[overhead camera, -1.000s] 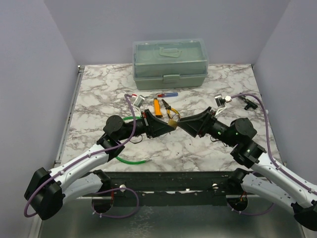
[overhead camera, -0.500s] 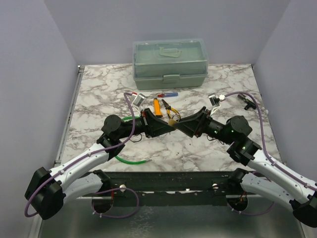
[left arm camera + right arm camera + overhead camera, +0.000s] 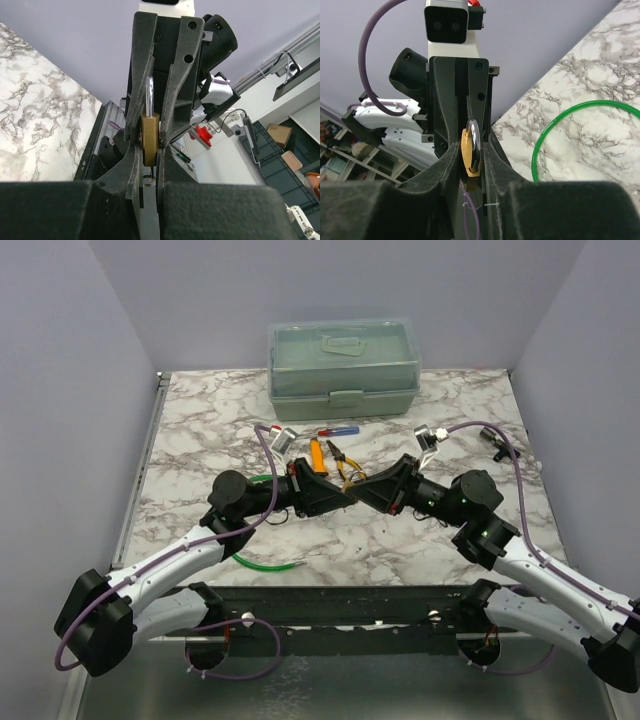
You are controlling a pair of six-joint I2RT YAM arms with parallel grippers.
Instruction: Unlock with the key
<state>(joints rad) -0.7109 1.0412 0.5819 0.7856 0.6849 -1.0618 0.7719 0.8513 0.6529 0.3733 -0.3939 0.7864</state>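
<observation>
— So, where is the padlock [image 3: 149, 142]?
— Above the marble table [image 3: 200, 430], the key in its brass body pinched tight in the left gripper [image 3: 340, 497]; the silver shackle [image 3: 149, 95] points at the right gripper [image 3: 362, 490], tip to tip.
— Has that one got hold?
— Its fingers [image 3: 186, 75] flank the shackle closely; whether they actually press it, I cannot tell.

The padlock [image 3: 149, 142] is small, with a gold body and a shiny silver loop [image 3: 149, 97]. It is up in the air, on the near side of the green box [image 3: 343, 362] and well apart from it. The left claw [image 3: 148, 155] pinches the key in its gold body. The lock lies sideways, and its loop points into the right claw [image 3: 471, 144], between that claw's two fingers.
</observation>
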